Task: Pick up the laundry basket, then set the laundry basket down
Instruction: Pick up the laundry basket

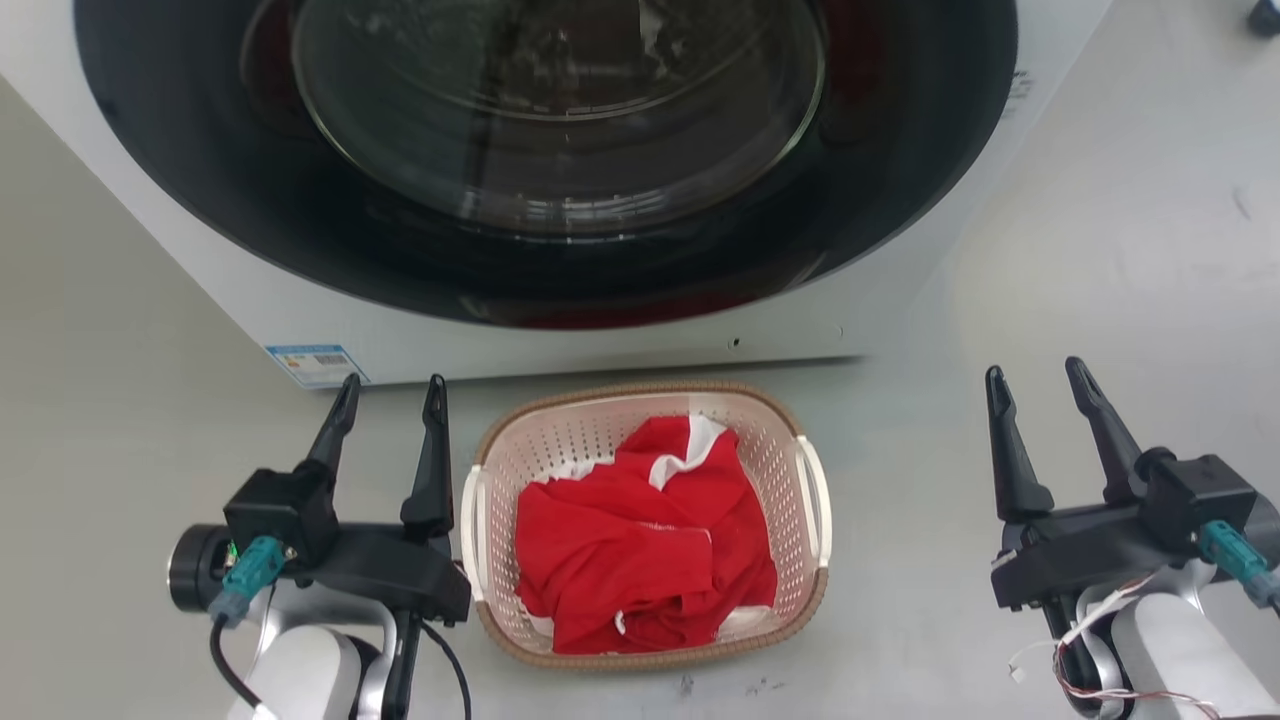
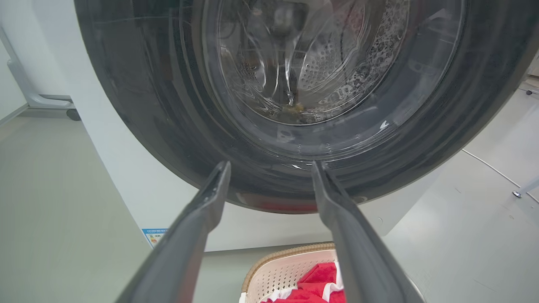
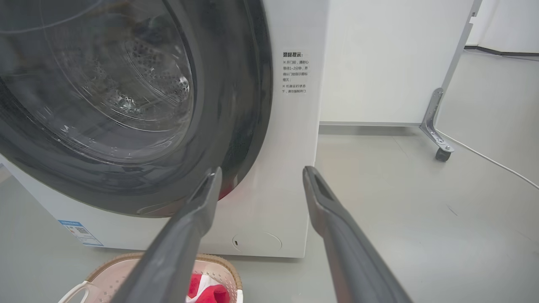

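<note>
**Both pincers open and empty, basket on the floor between them**

Your left gripper (image 1: 392, 385) has its two dark fingers spread apart with nothing between them. It sits just beside the left side of the laundry basket (image 1: 640, 389), its inner finger close to the white left handle (image 1: 470, 520). From the head view you cannot tell whether the gripper body touches that handle. Your right gripper (image 1: 1034, 370) is also spread wide and holds nothing. It is well apart from the basket's right handle (image 1: 815, 500), with bare grey floor (image 1: 900, 560) between them. Both sets of fingers point toward the washing machine (image 1: 640, 352).

The basket stands upright on the floor, directly in front of the machine and just below its round dark door (image 1: 560, 270), which is shut. A crumpled red garment with white trim (image 1: 640, 540) lies inside, covering most of the bottom.

A blue-edged sticker (image 1: 315, 362) is on the machine's lower front corner, near your left fingertips. In your right wrist view, a block of printed text (image 3: 294, 72) sits on the front panel beside the door. Farther off, a white panel stands on a caster wheel (image 3: 442, 154), and a thin pale cable (image 3: 492, 162) runs across the floor.
</note>
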`<state>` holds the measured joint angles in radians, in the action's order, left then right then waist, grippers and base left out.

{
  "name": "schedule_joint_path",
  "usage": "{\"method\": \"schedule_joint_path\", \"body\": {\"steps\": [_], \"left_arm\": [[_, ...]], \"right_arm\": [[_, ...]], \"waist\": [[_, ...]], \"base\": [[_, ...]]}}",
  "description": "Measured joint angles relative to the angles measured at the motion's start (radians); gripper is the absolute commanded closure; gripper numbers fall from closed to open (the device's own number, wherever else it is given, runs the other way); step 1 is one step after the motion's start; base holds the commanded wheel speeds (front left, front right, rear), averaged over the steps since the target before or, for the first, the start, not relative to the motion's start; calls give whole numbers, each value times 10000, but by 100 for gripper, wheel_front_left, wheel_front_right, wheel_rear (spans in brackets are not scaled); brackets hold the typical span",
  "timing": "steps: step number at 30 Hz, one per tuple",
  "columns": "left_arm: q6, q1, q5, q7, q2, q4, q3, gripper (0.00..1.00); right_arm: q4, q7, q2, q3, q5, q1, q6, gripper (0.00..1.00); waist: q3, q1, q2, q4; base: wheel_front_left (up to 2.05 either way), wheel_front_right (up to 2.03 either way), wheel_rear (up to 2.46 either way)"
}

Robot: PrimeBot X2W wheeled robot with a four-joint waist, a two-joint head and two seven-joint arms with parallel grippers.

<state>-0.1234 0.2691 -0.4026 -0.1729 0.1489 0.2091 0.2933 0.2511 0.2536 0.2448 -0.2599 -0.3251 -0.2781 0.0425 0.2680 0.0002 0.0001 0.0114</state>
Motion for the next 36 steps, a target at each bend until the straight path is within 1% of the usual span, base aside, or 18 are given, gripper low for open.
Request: {"method": "schedule_joint_path", "body": {"steps": [4, 11, 18, 24, 29, 33, 36], "left_arm": [[0, 439, -2, 40, -31, -42, -67, 0], [0, 986, -4, 42, -270, -98, -165, 0], [4, 1674, -6, 134, -267, 184, -196, 0], [128, 2392, -151, 311, -299, 817, -272, 0], [384, 3132, -299, 508, -328, 1680, -286, 0], [640, 3647, -445, 851, -341, 2476, -286, 0], [813, 3975, -487, 1068, -345, 3099, -268, 0]], "right_arm": [[-15, 0, -44, 2, 2, -464, 0, 0], [46, -17, -111, -23, 21, -1215, 0, 0], [290, -48, -221, -96, 90, -1972, -88, 0], [838, -77, -324, -222, 107, -2658, -199, 0], [1618, -159, -441, -397, 144, -3270, -355, 0], [2286, -336, -525, -656, 284, -3750, -453, 0], [2813, -430, -671, -817, 316, -4162, -596, 0]], "waist": [[722, 0, 1, -9], [1740, 1, 1, -25], [2701, 1, 1, -40], [3398, 0, 1, -48], [3817, 0, 1, -47], [3982, 0, 0, -51], [4054, -1, 0, -74]], "base": [[0, 0, 0], [0, 0, 0], [0, 0, 0], [0, 0, 0], [0, 0, 0], [0, 0, 0], [0, 0, 0]]}}
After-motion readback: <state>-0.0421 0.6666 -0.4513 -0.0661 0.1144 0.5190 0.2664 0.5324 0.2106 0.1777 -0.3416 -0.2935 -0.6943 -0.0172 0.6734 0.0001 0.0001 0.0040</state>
